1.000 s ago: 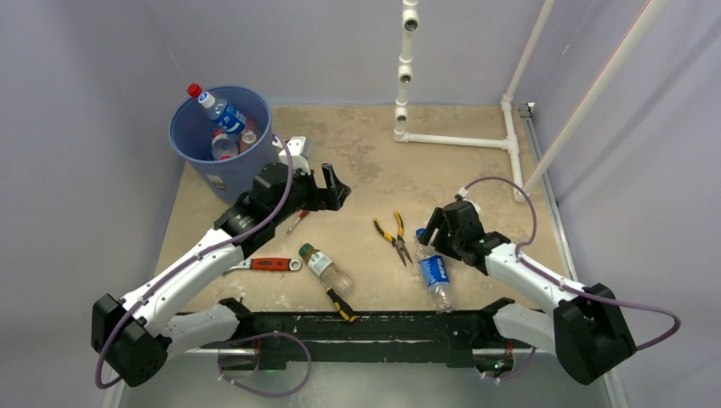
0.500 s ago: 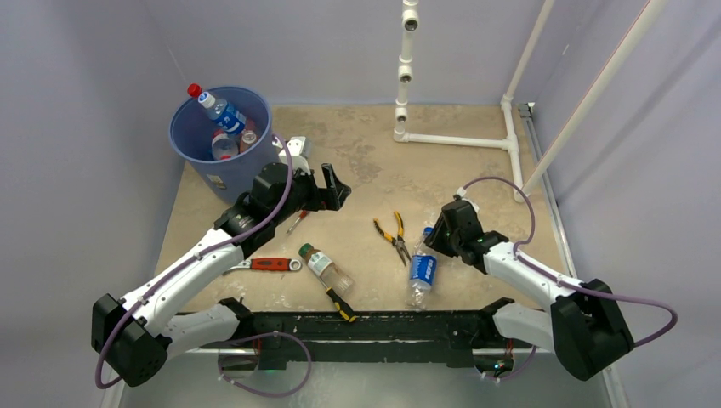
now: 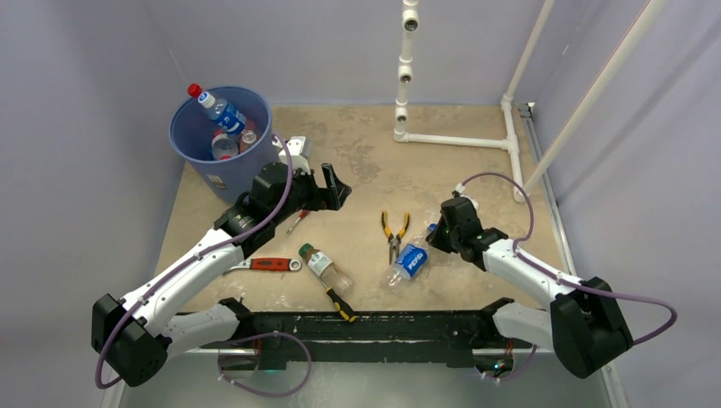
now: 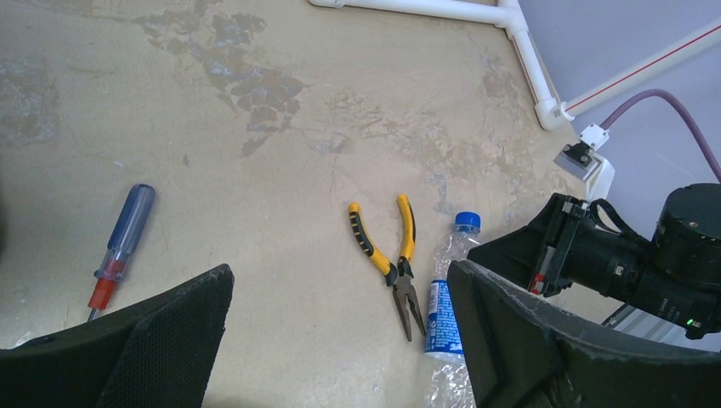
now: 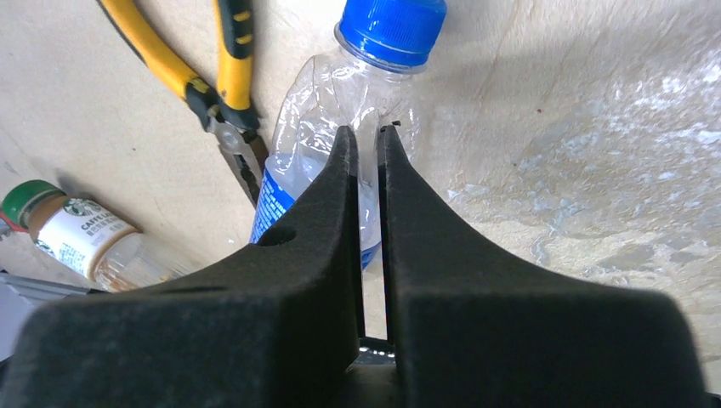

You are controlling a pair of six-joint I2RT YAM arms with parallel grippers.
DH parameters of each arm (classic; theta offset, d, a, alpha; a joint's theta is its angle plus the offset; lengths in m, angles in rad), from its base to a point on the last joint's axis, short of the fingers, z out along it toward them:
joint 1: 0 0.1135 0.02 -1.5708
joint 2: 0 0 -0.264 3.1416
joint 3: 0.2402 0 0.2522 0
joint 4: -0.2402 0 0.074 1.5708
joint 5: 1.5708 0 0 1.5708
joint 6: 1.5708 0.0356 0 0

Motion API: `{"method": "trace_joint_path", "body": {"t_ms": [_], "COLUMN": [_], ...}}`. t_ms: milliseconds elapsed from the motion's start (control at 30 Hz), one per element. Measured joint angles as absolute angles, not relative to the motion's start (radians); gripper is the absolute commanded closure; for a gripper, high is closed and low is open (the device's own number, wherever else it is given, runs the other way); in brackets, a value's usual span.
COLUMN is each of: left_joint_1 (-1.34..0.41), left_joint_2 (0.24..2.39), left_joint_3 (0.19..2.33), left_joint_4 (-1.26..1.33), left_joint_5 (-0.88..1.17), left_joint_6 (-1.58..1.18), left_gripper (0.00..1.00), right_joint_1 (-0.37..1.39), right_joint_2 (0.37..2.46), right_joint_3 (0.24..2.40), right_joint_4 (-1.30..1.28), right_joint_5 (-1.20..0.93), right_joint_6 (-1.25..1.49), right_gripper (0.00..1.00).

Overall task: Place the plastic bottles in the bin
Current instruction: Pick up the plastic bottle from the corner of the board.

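My right gripper (image 5: 367, 140) is closed almost finger to finger over the shoulder of a blue-capped bottle (image 5: 315, 110) lying beside the pliers (image 5: 223, 115), well apart from the bin (image 3: 197, 161); whether it pinches plastic I cannot tell. Thin, light and crushable, it should hold best at the stiff neck. My left gripper (image 4: 340, 280) gapes empty; the coffee bottle (image 5: 81, 234) reads "Caffè Latte".

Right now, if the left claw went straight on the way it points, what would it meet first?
Likely the table, close to the yellow-handled pliers; nothing stands in between. Depth is unclear from the wrist view, so the pliers themselves may come first.
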State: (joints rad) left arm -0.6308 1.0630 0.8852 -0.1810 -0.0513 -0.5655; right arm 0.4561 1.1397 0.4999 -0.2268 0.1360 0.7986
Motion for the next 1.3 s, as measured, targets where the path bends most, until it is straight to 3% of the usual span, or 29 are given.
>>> {"method": "trace_joint_path", "body": {"t_ms": [233,367,633,900,1100,1300], "left_joint_1": [-0.631,-0.631,-0.631,-0.631,-0.659,-0.763], "left_joint_2": [1.063,1.047,0.942,1.019,1.214,1.246], "left_joint_3": [0.884,0.858,0.834,0.909,0.997,1.028], "left_joint_4": [-0.179,-0.165,-0.008,0.299,0.453,0.451], "left_joint_5": [-0.051,-0.051,-0.037,0.237,0.474,0.508], "left_joint_6": [-0.567,-0.585,-0.610,-0.637,-0.746,-0.739], "left_gripper": [0.04,0.04,0.01,0.01,0.01,0.04], "right_joint_1": [0.456,0.456,0.466,0.521,0.530,0.537], "right_joint_2": [1.125,1.013,0.714,0.574,0.573,0.562], "right_joint_3": [0.644,0.729,0.773,0.687,0.678,0.672], "right_joint_4": [-0.298,-0.315,-0.140,0.086,0.152,0.148], "right_joint_5": [0.149,0.121,-0.241,-0.530,-0.571,-0.571], "right_joint_6": [0.712,0.616,0.416,0.338,0.323,0.309], "right_gripper": [1.00,1.00,1.00,1.00,1.00,1.00]}}
